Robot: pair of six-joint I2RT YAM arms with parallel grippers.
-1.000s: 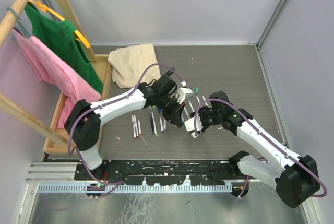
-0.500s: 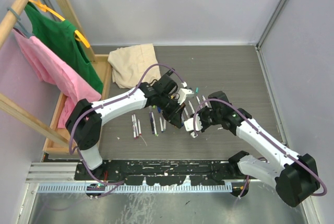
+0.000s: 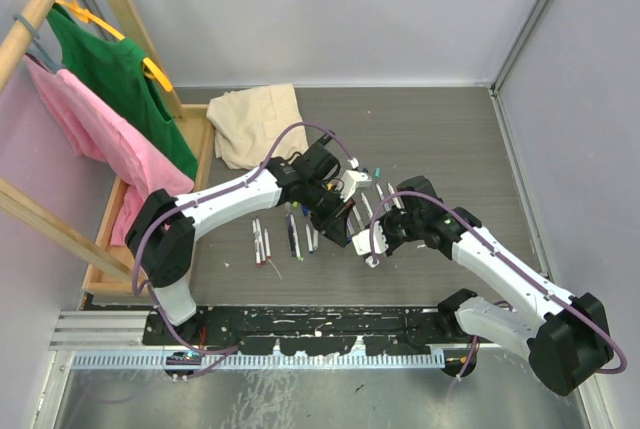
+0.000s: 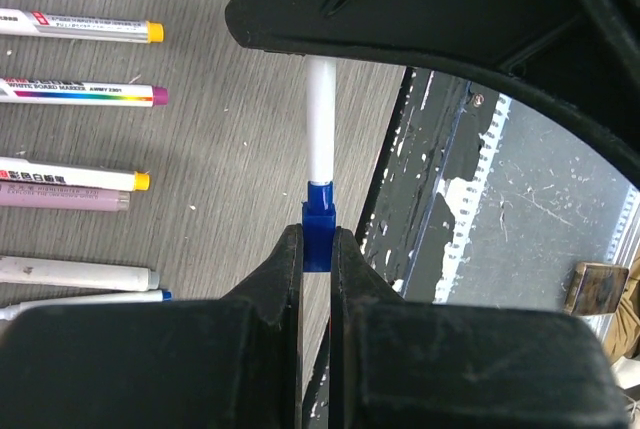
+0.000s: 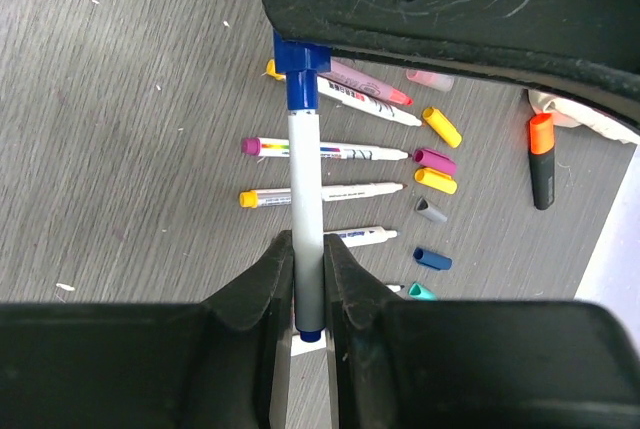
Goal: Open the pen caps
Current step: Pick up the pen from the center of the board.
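— Cap coming off, you reckon?
— Not just yet. The left gripper (image 4: 317, 249) is clamped on the blue cap (image 4: 319, 207), and the right gripper (image 5: 306, 284) pinches the white barrel (image 5: 304, 169), jaws nearly together. It hangs between them, above the table (image 5: 120, 99).
— Next?
— A straight pull apart along the barrel, I'd say, both grips firm so nothing slips. Several loose caps (image 5: 440, 127) lie below already.

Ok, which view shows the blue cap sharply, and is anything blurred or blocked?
Right wrist: blue cap crisp in the left gripper, white pen crisp in the right, no glare. Left wrist: cap sharp in the left gripper, the right gripper's dark body blocking the top. Top external: pen too small, hidden between both grippers.
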